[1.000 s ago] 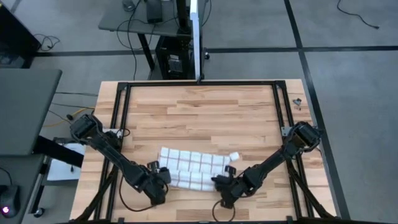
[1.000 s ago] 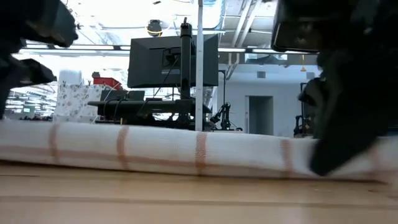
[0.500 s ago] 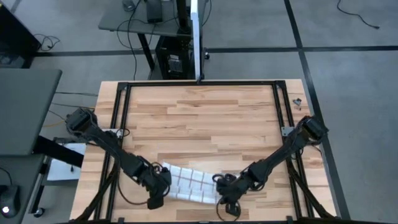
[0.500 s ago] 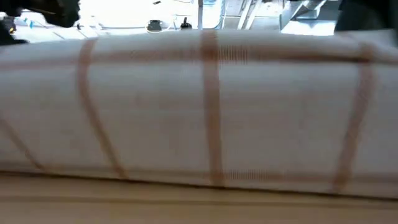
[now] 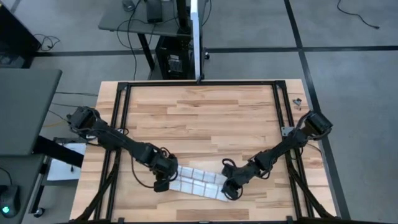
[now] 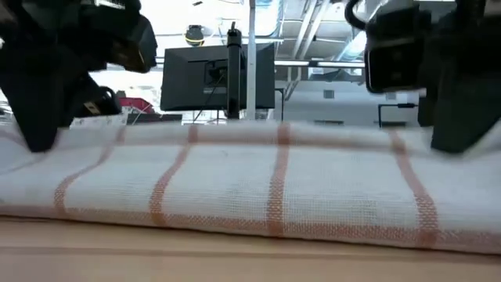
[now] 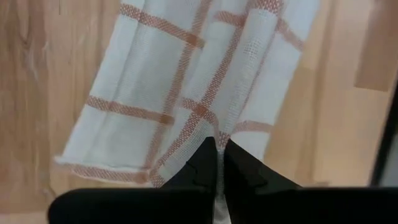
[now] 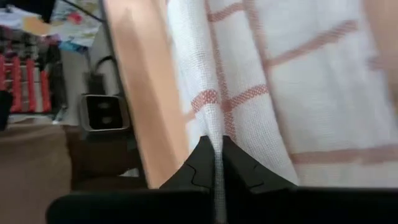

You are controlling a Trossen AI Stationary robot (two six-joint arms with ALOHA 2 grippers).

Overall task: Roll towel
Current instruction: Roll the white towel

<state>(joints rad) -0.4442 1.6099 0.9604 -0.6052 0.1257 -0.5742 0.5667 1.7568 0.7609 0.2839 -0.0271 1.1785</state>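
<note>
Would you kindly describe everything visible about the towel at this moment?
The towel is thin white woven cloth with a grid of thin red-brown lines. It is held as a long, narrow folded band over the wooden table, near its front edge, slightly slanted. Each end is pinched: the left claw is shut on a fold at one end, the right claw shut on the cloth at the other. In the low view its middle is raised between the claws, with only its lower edge at the wood, layered but not yet rolled.

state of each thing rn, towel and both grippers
towel: folded into a narrow band near the table's front edge, both ends pinched
left gripper: shut on towel, at its left end
right gripper: shut on towel, at its right end
</note>
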